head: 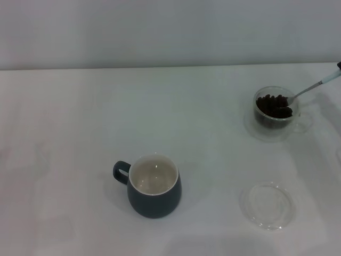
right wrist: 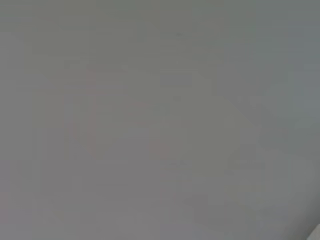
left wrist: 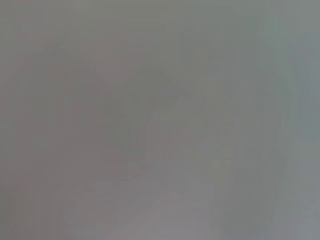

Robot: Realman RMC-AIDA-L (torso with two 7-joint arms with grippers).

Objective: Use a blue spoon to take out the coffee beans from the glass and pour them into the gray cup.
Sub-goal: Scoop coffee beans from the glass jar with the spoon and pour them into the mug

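Observation:
The glass (head: pixel 265 121) stands at the far right of the white table, holding a heap of dark coffee beans (head: pixel 274 105). The blue spoon (head: pixel 314 87) has its metal bowl in the beans, and its pale handle rises to the picture's right edge. Only a dark tip of my right gripper (head: pixel 339 65) shows there, at the handle's end, holding it. The gray cup (head: pixel 154 200) stands near the front centre-left, upright, its cream inside empty and its loop handle pointing left. My left gripper is out of view. Both wrist views show only blank grey.
A flat clear saucer (head: pixel 268 205) lies on the table (head: pixel 80 133) at the front right, right of the gray cup and in front of the glass. A pale wall runs behind the table's far edge.

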